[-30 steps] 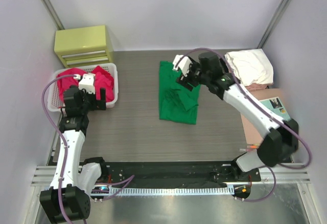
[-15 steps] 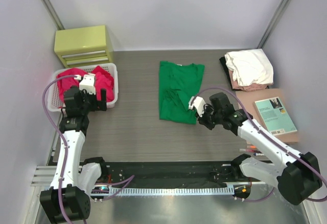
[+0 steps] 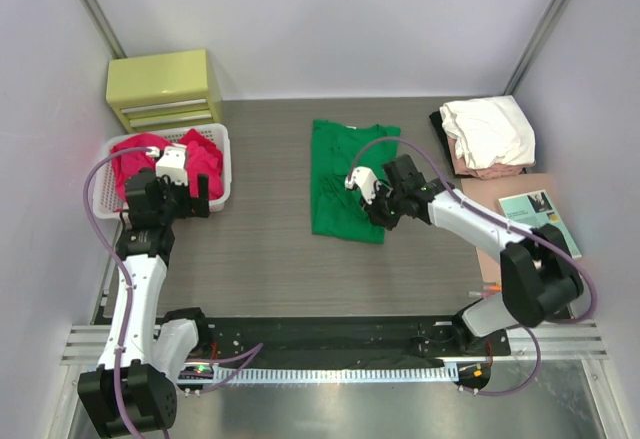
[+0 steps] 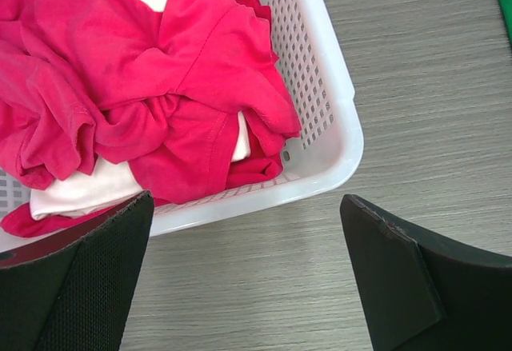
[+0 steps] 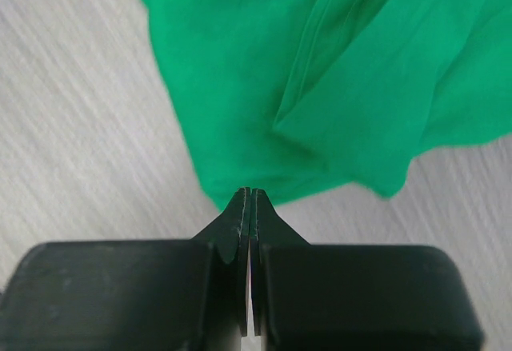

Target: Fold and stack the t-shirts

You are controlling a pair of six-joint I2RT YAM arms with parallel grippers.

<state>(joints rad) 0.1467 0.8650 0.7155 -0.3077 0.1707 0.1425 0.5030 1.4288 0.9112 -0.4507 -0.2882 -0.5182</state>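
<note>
The folding is partly done, by my reckoning: a small stack of folded shirts, a white one on top of pale pink and black cloth [image 3: 488, 131], sits at the far right corner of the grey wood-grain bench [image 3: 270, 249]. The bright green cotton t-shirt [image 3: 345, 174] lies lengthwise in the middle of the bench. Its near half is loosely creased, so it is not yet a compact fold. My right end effector [image 5: 250, 195] has its fingers pressed together right at the near hem of that green shirt. I cannot tell whether any cloth is caught between them. My left end effector [image 4: 246, 207] is spread wide, holds nothing, and hangs over the near right corner of the white slatted plastic basket [image 4: 336, 151] at the left. A heap of crumpled red-magenta shirts [image 4: 144, 71] and a bit of white cloth [image 4: 88, 195] fill that basket, so several garments remain to fold and stack after the green one. As for writing, I can read none: the teal-covered book [image 3: 538, 221] at the right has a small dark picture on its cover, too small to make out. I see no legible label on any shirt.
</note>
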